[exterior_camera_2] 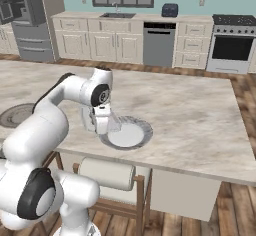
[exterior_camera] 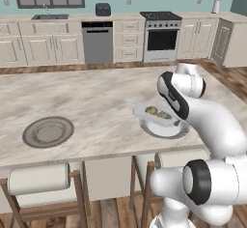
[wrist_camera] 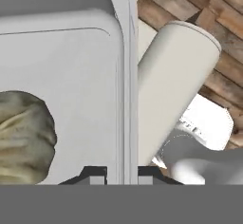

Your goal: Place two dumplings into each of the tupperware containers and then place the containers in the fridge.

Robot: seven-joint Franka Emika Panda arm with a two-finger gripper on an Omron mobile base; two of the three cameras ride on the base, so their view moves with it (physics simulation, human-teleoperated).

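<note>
Fridge point(exterior_camera_2: 30, 20) tall grey, at far left of the right base view against the back wall, well apart from the robot; upper part looks dark, possibly door ajar, can't tell for sure.

Table point(exterior_camera: 96, 101): big marble-look island top, fills the mid scene. Stools with pale padded backs tucked under its near edge, one point(exterior_camera: 38, 178) at left in the left base view.

Back wall: dishwasher point(exterior_camera: 97, 41) steel, oven point(exterior_camera: 161, 38) to its right, sink point(exterior_camera: 49, 17) further left.

Round plate point(exterior_camera: 48, 132) brownish-grey, on the table at left, well apart from the arm. Second round white-centred dish point(exterior_camera_2: 127, 134) near the table's front edge, right under the tool.

Tupperware container point(exterior_camera: 154, 116): shallow pale tray, raised above the round dish, looks level to slightly tilted; contact with the dish unclear. In the hand view its wall point(wrist_camera: 121, 76) runs straight between the fingertips.

Tool point(wrist_camera: 122, 174): pressed together, pinching the container's rim, one fingertip point(wrist_camera: 95, 174) inside the tray, the other outside. In the right base view the tool point(exterior_camera_2: 102, 122) points down at the tray's edge.

Dumplings point(exterior_camera: 158, 112): two tan lumps side by side inside the held container. One point(wrist_camera: 23, 135) large at left in the hand view, crimped folds visible, on the tray floor near the gripped rim.
</note>
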